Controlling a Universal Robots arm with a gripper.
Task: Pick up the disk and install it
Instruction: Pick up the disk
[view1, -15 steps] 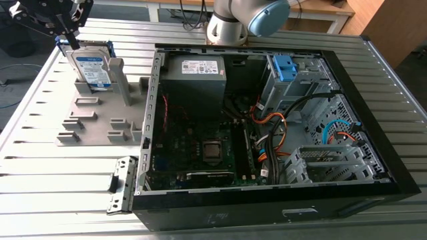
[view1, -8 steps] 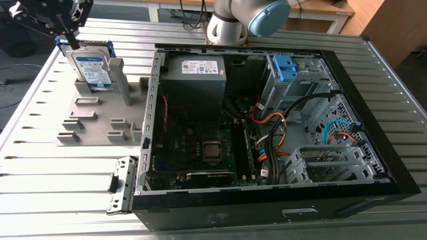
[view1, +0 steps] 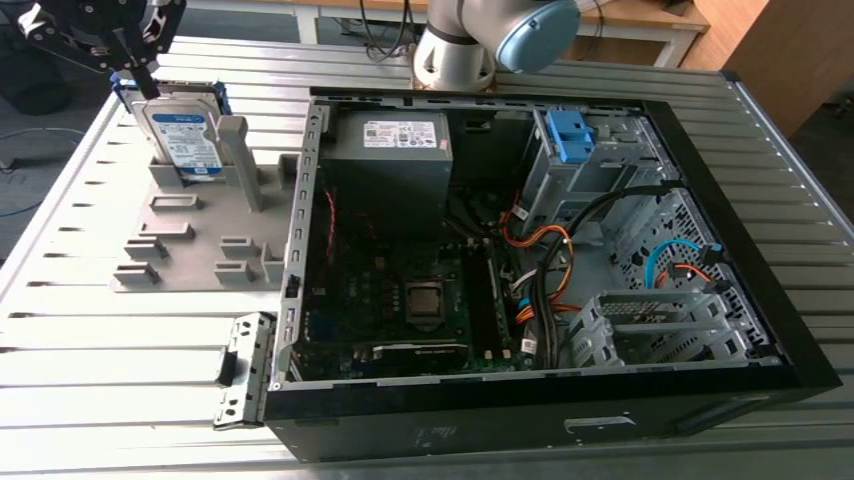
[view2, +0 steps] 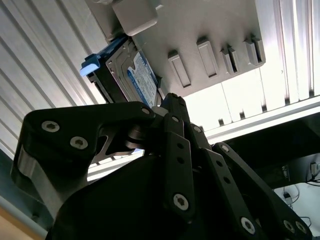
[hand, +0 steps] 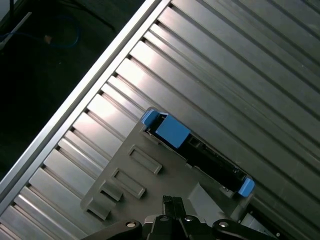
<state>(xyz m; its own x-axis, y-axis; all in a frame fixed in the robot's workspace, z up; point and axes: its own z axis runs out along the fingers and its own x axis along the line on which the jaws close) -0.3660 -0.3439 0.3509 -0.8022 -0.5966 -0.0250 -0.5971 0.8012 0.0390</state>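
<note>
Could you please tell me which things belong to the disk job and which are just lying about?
Job: silver hard drive in blue plastic frame, upright in grey plastic stand; black gripper at its top; open black computer case.
Lying about: grey metal box with white label; bare blue plastic bracket.

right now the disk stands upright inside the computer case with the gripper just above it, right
No: in the exterior view the disk stands upright in the grey holder beside the computer case, not inside it. The gripper is just above it.
</note>
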